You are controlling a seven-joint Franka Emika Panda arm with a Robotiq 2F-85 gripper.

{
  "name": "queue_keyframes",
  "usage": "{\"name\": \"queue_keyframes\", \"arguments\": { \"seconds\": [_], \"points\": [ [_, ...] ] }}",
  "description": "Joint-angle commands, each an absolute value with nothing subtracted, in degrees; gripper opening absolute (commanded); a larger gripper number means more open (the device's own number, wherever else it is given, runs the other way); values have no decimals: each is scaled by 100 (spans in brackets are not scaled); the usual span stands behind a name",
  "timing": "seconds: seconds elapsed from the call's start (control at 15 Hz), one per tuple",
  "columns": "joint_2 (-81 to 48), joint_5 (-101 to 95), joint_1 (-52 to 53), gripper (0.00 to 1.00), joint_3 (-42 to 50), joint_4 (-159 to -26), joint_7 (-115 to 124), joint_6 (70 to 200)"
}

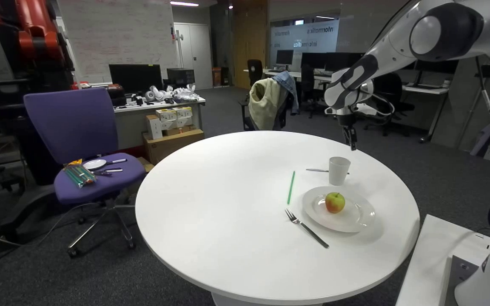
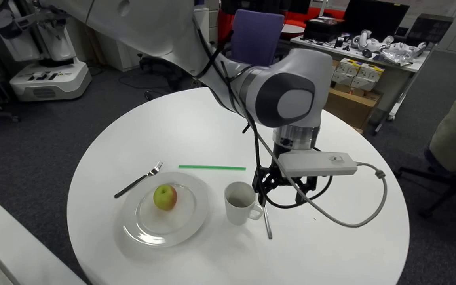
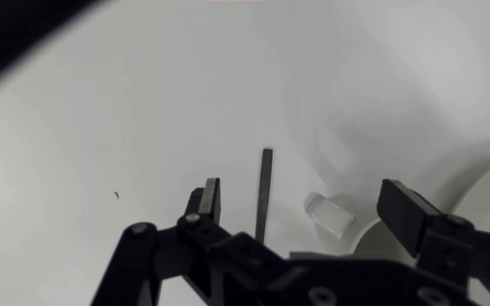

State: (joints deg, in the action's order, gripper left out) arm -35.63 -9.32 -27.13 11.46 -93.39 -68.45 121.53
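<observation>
While my pincer [image 3: 302, 193] hangs spread and empty above the knife [image 3: 264, 191] at lower centre of the wrist view, I could tip the mug [image 3: 381, 245] at lower right by descending straight, since one finger [image 3: 403, 219] appears over its rim.

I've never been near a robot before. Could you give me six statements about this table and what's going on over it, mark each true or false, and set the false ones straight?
The apple sits on the plate. True.
The gripper hangs open above the table. True.
The plate is bright green. False: it is white; the green thing is a thin stick lying on the table.
The mug stands upright near a thin metal utensil. True.
The gripper is squeezing the mug. False: it holds nothing.
The mug sits on the plate. False: it stands on the table, off the plate.
</observation>
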Motion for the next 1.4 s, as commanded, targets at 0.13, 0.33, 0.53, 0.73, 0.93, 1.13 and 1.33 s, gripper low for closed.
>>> {"name": "queue_keyframes", "arguments": {
  "seconds": [0.13,0.33,0.53,0.73,0.93,1.13,1.33],
  "points": [
    [-3847,-878,-2788,100,1192,-9208,-6723,12188],
    [-3948,-740,-2805,100,1189,-9306,-6418,12380],
    [-4041,-754,-2806,100,1194,-9323,-6159,12526],
    [-4117,-889,-2763,100,1261,-9329,-5893,12822],
    [-4230,-1275,-2678,100,1433,-9273,-5753,13040],
    [-4295,-1562,-2685,100,1534,-9193,-5766,12953],
    [-4316,-1377,-2837,100,1403,-9109,-5928,12695]
  ]
}}
